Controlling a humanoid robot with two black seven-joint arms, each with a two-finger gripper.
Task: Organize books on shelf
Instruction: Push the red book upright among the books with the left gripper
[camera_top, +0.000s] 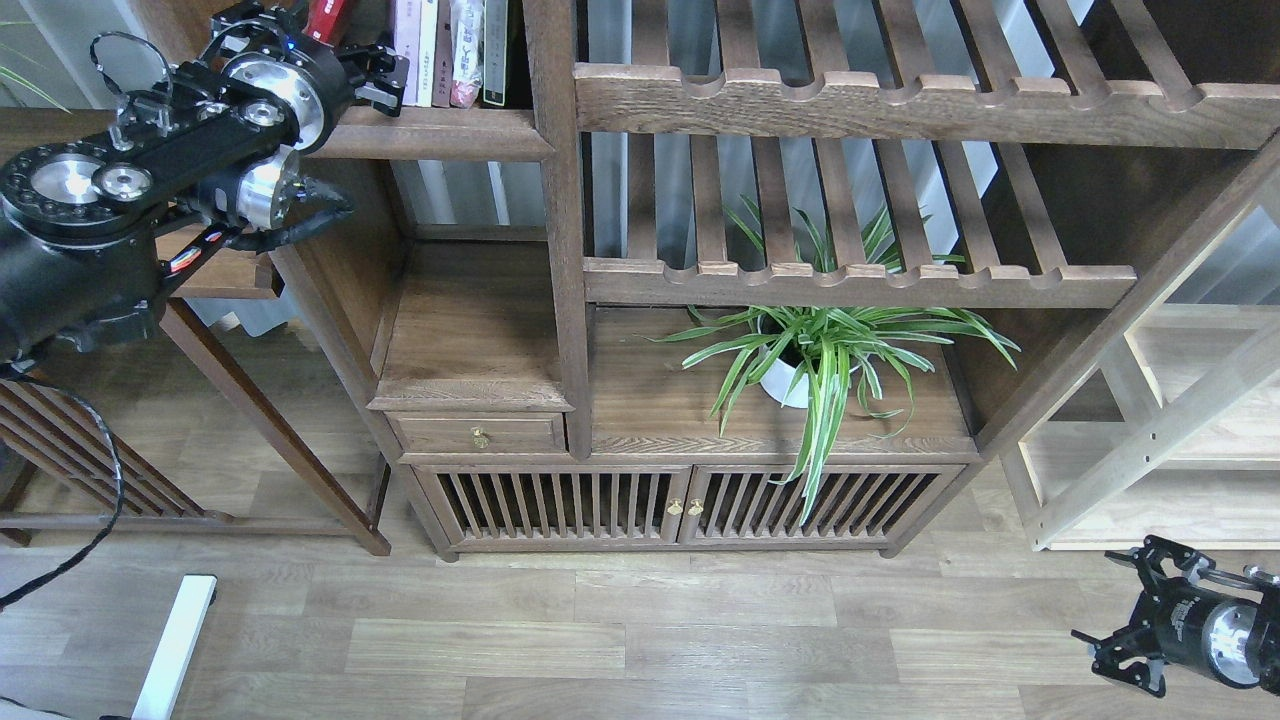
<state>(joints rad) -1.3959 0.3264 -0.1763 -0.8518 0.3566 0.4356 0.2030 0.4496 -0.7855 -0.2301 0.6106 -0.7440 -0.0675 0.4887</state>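
The shelf (440, 132) is the dark board with a thick front lip at the top left. Several thin books stand upright on it against the right post, among them a pale pink one (408, 45) and a white one (428, 45). A red book (327, 16) leans to the right behind my left wrist. My left gripper (385, 80) hovers just above the shelf's front lip, its open fingertips touching the left side of the pale pink book. Nothing is between the fingers. My right gripper (1100, 650) hangs open and empty low over the floor at the bottom right.
A vertical post (555, 200) closes the bay on the right. Slatted racks (850, 100) fill the upper right. A potted spider plant (815, 350) stands on the cabinet top. A paler bare-wood unit (1180, 440) stands at the far right, and a side table (230, 280) lies under my left arm.
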